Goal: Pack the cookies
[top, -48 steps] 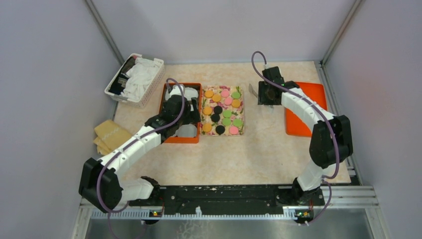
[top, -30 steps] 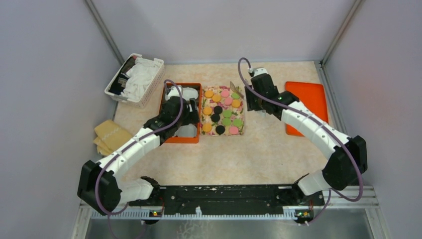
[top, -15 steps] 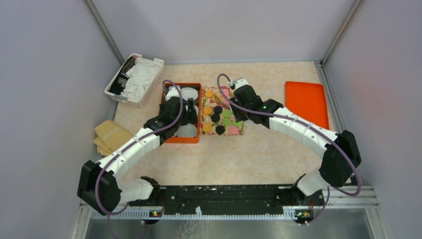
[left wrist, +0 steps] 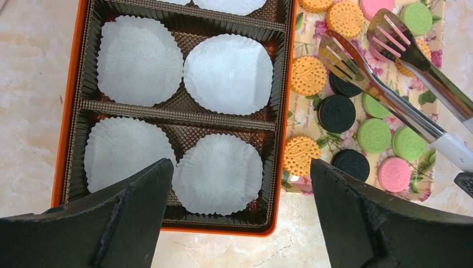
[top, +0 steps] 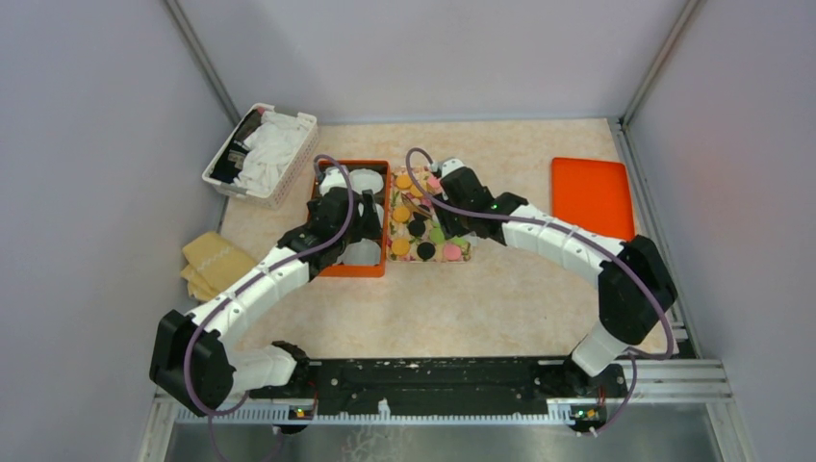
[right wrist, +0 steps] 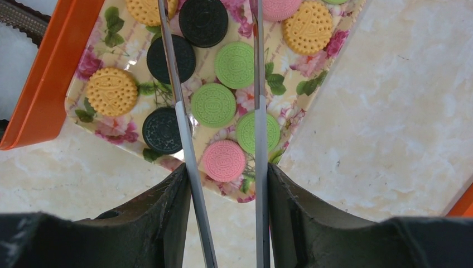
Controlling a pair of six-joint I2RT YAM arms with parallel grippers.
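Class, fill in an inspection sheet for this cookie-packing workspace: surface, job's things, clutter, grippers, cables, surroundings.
Surface: marbled beige table.
Job's things: cookies lie on a floral tray; beside it is an orange box with paper cups; the cups seen hold no cookie.
Clutter: basket of white items far left; tan cloths left; orange lid right.
Grippers: left gripper open above the box; right gripper holds tongs, tips apart over the cookies, empty.
Cables: purple cables loop off both wrists.
Surroundings: plain walls on three sides.
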